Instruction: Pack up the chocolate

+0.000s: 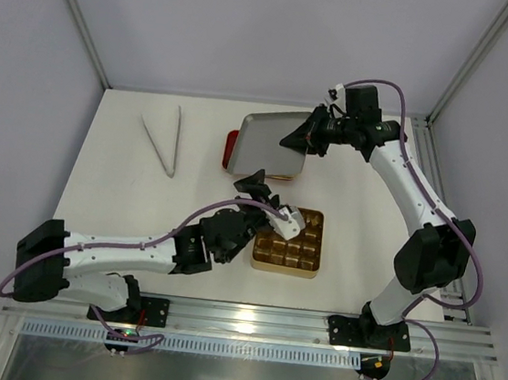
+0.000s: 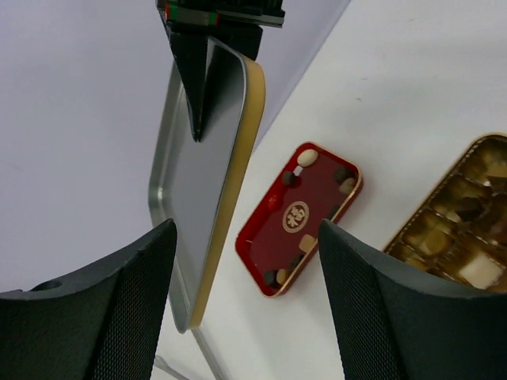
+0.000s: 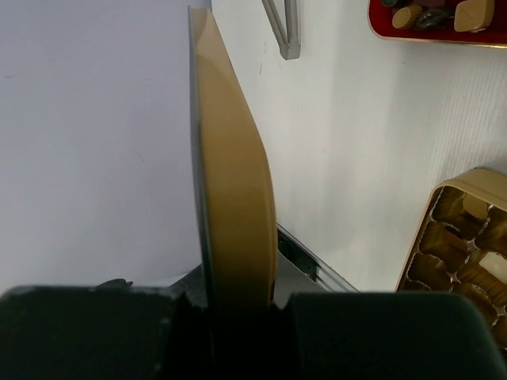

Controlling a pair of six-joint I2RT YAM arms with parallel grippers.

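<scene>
Several chocolates (image 2: 307,158) are left in red tray (image 2: 265,237), gold tray (image 1: 286,269) part-filled; lid (image 2: 206,198) is clamped by right gripper (image 1: 298,140), left gripper (image 2: 245,229) closing.

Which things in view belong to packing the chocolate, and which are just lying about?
Job: chocolate pieces in the red tray; gold compartment tray, partly filled; lid, held up.
Lying about: metal tongs, far left, untouched.

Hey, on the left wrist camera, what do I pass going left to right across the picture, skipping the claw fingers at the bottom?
First the metal lid → red tray with a few chocolates → gold compartment tray.
</scene>
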